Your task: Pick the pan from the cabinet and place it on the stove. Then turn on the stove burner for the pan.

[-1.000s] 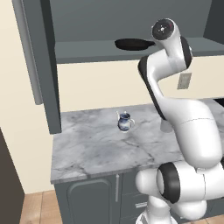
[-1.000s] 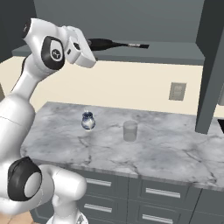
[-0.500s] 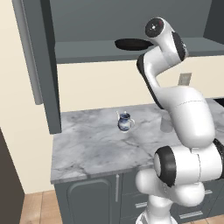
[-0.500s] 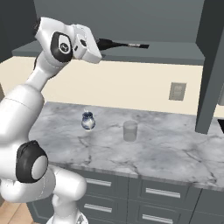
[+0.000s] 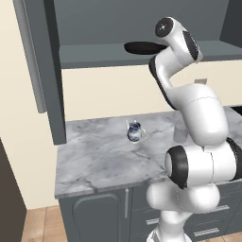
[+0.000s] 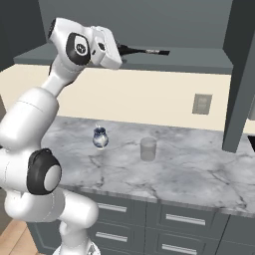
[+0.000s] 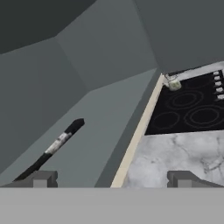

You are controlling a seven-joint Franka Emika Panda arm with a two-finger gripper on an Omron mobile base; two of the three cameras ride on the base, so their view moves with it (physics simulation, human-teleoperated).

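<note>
The dark pan [image 5: 141, 47] lies on the inner shelf [image 5: 90, 53] of the open cabinet [image 5: 118, 19]. Its long thin handle [image 6: 147, 51] points right along the shelf. My hand is up at shelf height against the pan's right side. In the hand view my gripper [image 7: 111, 179] is open with nothing between its fingertips [image 7: 41, 178]. The pan handle [image 7: 52, 148] runs diagonally just inside the left tip. The black stove [image 7: 188, 109] with ring-marked burners shows far below, beyond the shelf edge, set in marble.
On the marble counter [image 5: 94, 160] stand a small blue-and-white jug [image 5: 134, 131] and a clear glass [image 6: 148, 148]. Open cabinet doors hang at the left [image 5: 40, 61] and right [image 6: 241, 74]. A pale kettle [image 7: 173, 83] sits by the stove. Drawers [image 6: 184, 219] lie below.
The arm has straightened upward and the hand has slid further along the shelf toward the pan. The pan has not moved and the jaws stay wide.
</note>
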